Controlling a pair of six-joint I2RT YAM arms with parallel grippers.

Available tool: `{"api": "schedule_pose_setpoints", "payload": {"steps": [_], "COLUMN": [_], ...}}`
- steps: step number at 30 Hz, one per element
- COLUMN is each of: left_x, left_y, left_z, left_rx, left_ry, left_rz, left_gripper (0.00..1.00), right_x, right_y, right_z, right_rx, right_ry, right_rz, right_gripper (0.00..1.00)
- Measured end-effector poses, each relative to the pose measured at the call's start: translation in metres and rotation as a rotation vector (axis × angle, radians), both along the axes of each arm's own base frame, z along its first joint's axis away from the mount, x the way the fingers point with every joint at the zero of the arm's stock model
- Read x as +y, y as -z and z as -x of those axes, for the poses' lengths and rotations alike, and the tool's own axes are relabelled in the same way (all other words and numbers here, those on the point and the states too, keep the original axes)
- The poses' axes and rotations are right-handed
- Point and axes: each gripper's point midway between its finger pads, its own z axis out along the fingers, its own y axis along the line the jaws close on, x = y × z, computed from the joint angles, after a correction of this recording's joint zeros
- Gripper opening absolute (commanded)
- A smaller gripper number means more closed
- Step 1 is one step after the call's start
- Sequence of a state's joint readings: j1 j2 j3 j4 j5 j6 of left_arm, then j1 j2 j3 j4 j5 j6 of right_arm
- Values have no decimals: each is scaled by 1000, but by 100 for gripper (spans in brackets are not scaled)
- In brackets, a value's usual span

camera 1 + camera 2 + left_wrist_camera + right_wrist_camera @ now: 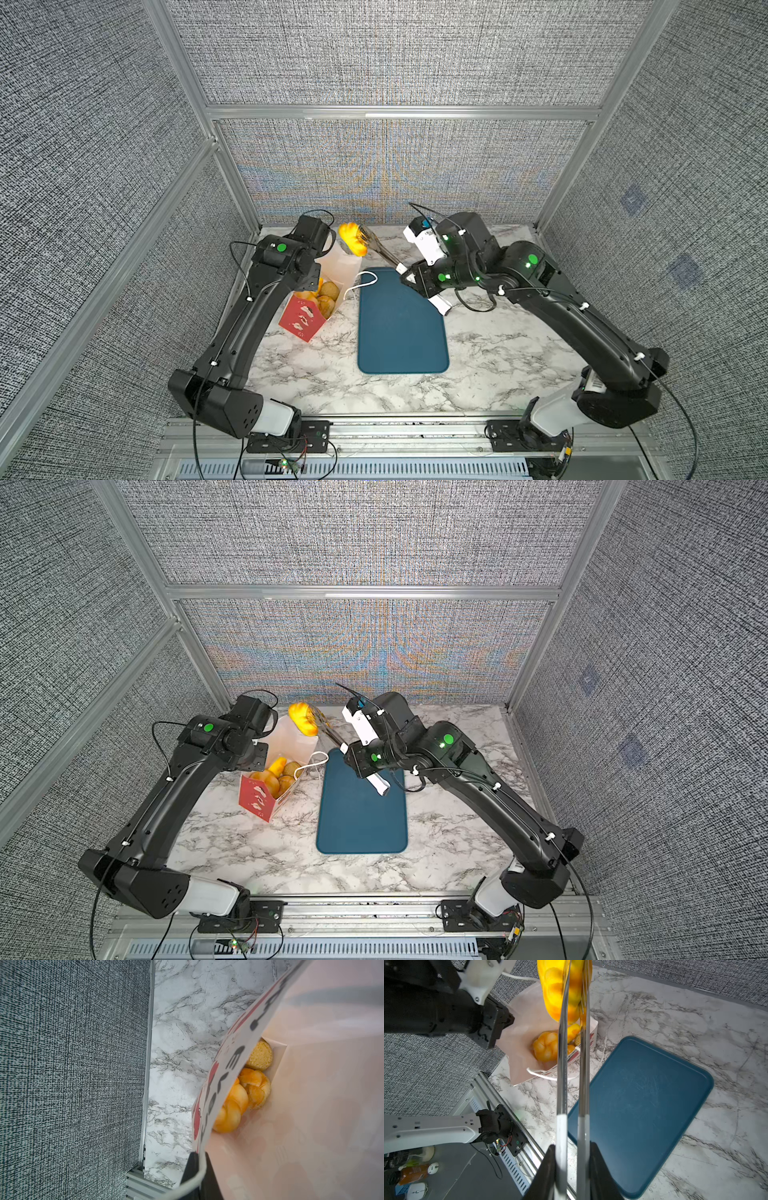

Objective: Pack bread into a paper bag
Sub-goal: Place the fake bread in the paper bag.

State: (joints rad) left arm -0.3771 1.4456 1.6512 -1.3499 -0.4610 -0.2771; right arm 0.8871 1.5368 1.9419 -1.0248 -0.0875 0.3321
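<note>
Marble-look tabletop [498,353] holds my dark blue plastic tray [403,328] bare, maybe five golden pastries [328,291] lie inside the red-and-white paper gift bag [301,320] my left gripper [197,1159] pinches open, and my right gripper [572,1147] squeezes slim metal tongs [382,253] nearly together around the only ridged pastry [353,240] outside it, above its mouth

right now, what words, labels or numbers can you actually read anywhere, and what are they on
"E": dark capital on the white front of the paper bag, left wrist view; the letters beside it are skewed, partly cut off, not readable.
White label low on the right arm: too small to read.
No other text readable.
</note>
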Motion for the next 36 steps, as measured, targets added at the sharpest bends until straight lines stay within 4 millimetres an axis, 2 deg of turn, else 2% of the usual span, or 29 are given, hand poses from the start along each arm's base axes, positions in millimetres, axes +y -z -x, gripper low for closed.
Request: {"api": "schedule_pose_setpoints", "payload": {"steps": [12, 21, 24, 36], "left_x": [-1, -1, -1, 1], "left_y": [0, 0, 0, 0], "left_z": [-3, -3, -2, 2], "left_rx": [4, 6, 6, 4], "left_ry": [0, 0, 0, -1], "left_rz": [-2, -2, -3, -2], "left_gripper": [2, 2, 2, 2], "right_x": [36, 37, 40, 38], "right_y": [20, 25, 28, 26], "right_z": [29, 23, 21, 17], "right_rx": [56, 48, 50, 24], "right_ry": [-101, -83, -84, -70], "right_rz": [19, 39, 41, 52], "right_gripper": [0, 0, 14, 17]}}
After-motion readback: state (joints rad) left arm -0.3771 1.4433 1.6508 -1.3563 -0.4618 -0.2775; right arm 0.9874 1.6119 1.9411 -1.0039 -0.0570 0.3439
